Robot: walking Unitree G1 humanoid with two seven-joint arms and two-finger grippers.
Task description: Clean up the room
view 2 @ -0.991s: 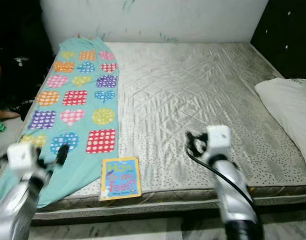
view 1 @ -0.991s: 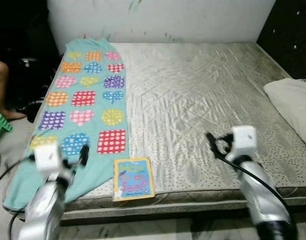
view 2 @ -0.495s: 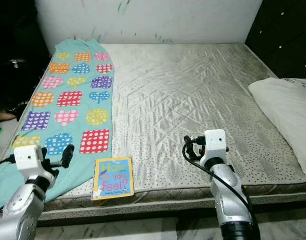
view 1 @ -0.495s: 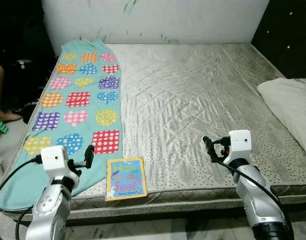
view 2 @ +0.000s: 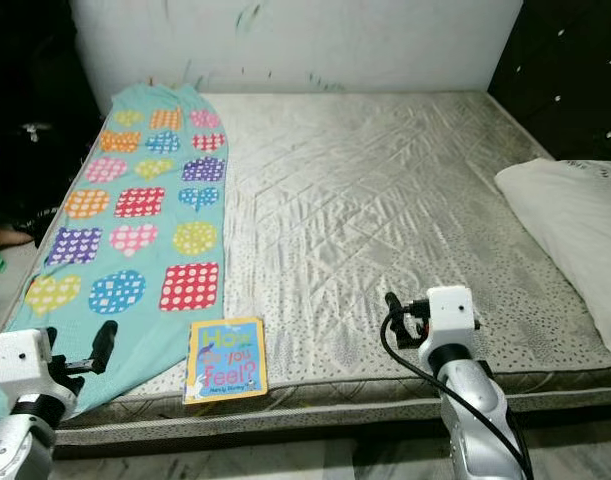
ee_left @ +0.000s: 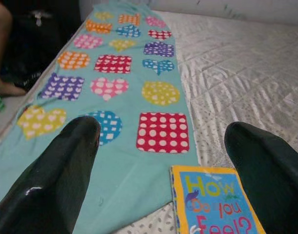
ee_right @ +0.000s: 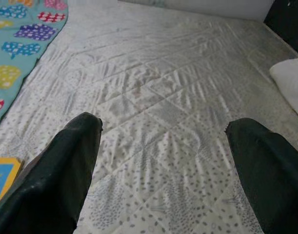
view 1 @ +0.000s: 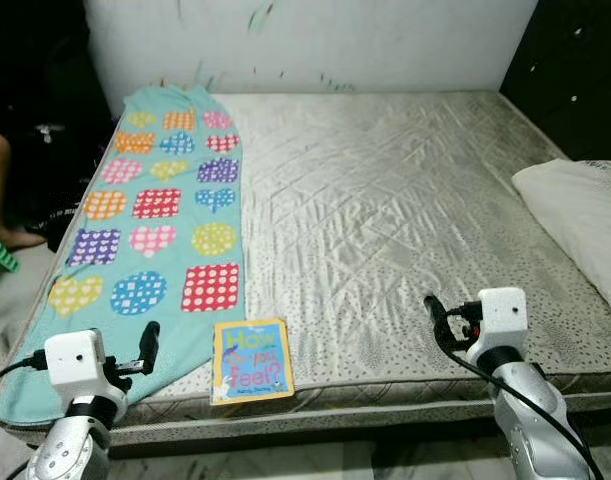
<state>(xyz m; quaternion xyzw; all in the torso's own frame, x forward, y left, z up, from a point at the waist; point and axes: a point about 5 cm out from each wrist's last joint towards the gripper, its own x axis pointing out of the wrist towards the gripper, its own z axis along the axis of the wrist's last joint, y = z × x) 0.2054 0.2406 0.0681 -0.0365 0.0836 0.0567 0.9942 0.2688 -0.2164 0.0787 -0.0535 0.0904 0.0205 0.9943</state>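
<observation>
Showing both grippers raised at the near edge of the bed, fingers spread wide, nothing held.

Left gripper (ee_left: pixel 161 161): two long black fingers (ee_left: pixel 51 180) wide apart, empty; it hovers over the near corner of the blanket.

Children's book (view 1: pixel 250 359): thin, square, blue cover with a yellow border and the title "How Do You Feel?"; it lies flat just ahead of the left gripper and toward its inner side, at the mattress's near edge, its outer edge touching the blanket.

Blanket (view 1: pixel 155 210): long teal cloth printed with dotted hearts, squares and circles in many colours; it stretches away from the left gripper along that side of the bed to the far wall.

Right gripper (ee_right: pixel 163 161): black fingers (ee_right: pixel 56 170) wide apart, empty; it hovers over bare mattress near the front edge, well apart from the book.

Mattress (view 2: pixel 385 200): quilted, silvery-grey, satin-like cover, extending ahead of both grippers.

Pillow (view 2: pixel 575 240): white, soft, lying at the bed's edge on the right gripper's outer side.

Person's leg (view 1: pixel 0 190): bare, beside the bed beyond the blanket's outer edge.
</observation>
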